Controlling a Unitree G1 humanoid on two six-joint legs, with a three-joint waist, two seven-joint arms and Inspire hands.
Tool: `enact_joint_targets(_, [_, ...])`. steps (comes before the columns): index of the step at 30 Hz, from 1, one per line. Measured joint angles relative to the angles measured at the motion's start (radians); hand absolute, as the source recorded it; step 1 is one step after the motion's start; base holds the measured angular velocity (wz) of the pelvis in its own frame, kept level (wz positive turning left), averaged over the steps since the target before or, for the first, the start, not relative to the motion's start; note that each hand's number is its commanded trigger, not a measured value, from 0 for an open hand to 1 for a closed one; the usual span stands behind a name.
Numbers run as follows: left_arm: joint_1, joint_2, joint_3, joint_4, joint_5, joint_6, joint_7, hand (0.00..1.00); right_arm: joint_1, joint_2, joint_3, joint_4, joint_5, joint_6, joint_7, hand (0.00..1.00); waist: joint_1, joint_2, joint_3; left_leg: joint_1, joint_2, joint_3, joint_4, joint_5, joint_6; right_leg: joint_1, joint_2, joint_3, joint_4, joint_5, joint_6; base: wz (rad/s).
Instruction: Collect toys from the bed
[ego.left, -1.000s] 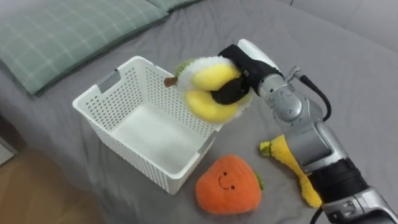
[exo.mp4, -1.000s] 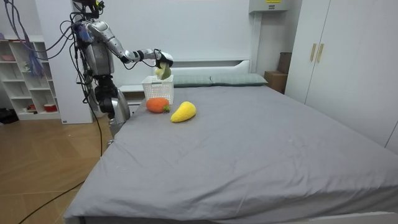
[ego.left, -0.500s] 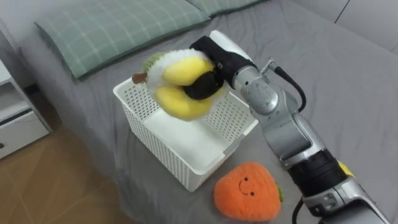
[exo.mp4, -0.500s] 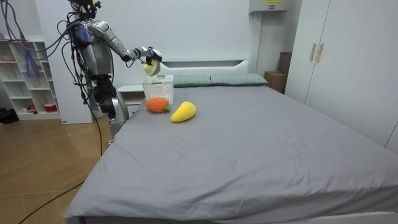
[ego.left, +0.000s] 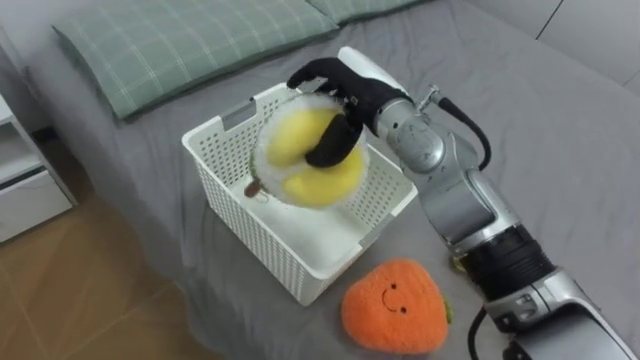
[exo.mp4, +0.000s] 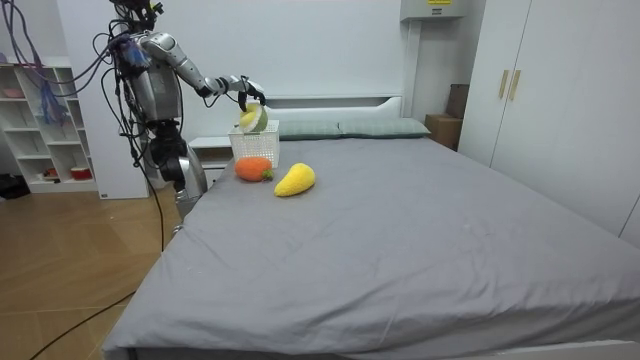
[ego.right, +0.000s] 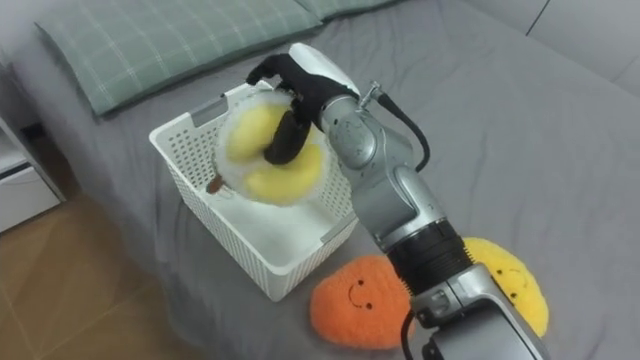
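A round yellow and white plush toy (ego.left: 300, 170) hangs tilted in the mouth of the white perforated basket (ego.left: 225, 175), its lower part below the rim. My right hand (ego.left: 345, 95) is just above and behind it over the basket's far side, open, fingers spread, with the thumb still lying across the toy's front. An orange plush with a smiling face (ego.left: 392, 305) lies on the grey bed right beside the basket's near corner. A yellow plush (ego.right: 505, 275) lies further right on the bed. In the room view I stand at the bed's head corner, right arm stretched over the basket (exo.mp4: 255, 145).
A green checked pillow (ego.left: 190, 40) lies behind the basket. The bed's edge runs along the left, with a white nightstand (ego.left: 25, 190) and wooden floor beyond it. Open grey bedding stretches to the right.
My right hand's fingers have straightened off the yellow and white toy. The toy has tipped and sunk from above the rim into the basket's mouth.
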Motion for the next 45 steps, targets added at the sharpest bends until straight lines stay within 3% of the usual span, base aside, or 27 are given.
enact_joint_targets(16, [0.003,0.004,0.001,-0.005,-0.013,0.002,0.004,0.00,0.005,-0.023,0.000,0.000,0.006,0.001,-0.014,0.00,-0.050,0.002,0.0015,0.007,0.004,0.027,-0.004,-0.004,0.005,-0.007,0.000,0.033,0.000,0.000,0.000,-0.05])
enact_joint_targets(20, [0.002,0.004,0.002,-0.004,-0.013,0.002,0.002,0.00,0.005,-0.052,-0.002,0.000,0.009,0.001,-0.021,0.00,-0.053,0.003,0.0012,0.008,0.004,0.034,-0.004,-0.004,0.006,-0.009,0.000,0.042,0.000,0.000,0.000,-0.04])
enact_joint_targets(28, [0.002,0.000,0.003,-0.002,0.016,0.002,-0.005,0.00,0.005,-0.092,-0.047,-0.007,0.023,-0.007,-0.065,0.00,-0.065,0.027,0.0013,0.022,0.011,0.063,-0.011,-0.005,0.009,-0.012,0.000,0.075,0.002,0.001,0.001,-0.10])
enact_joint_targets(34, [0.005,-0.002,0.007,0.007,0.017,-0.002,-0.014,0.00,0.024,-0.102,-0.132,0.021,0.032,-0.032,-0.082,0.00,-0.119,0.037,0.0016,0.048,0.024,0.103,-0.025,-0.005,0.010,-0.009,0.007,0.117,0.000,0.004,0.000,-0.20])
enact_joint_targets(39, [0.005,0.001,0.025,0.033,0.019,-0.002,-0.007,0.00,0.129,-0.162,-0.187,0.025,0.050,-0.036,-0.090,0.00,-0.166,0.043,-0.0037,0.074,0.038,0.149,-0.052,-0.006,0.010,-0.013,0.013,0.156,0.001,0.009,-0.001,-0.27])
enact_joint_targets(45, [0.000,0.005,0.030,0.052,0.010,-0.004,-0.014,0.00,0.226,-0.171,-0.237,0.044,0.050,-0.033,-0.114,0.00,-0.210,0.042,-0.0109,0.094,0.060,0.221,-0.075,-0.012,0.007,-0.032,0.025,0.210,0.004,0.016,-0.006,-0.39])
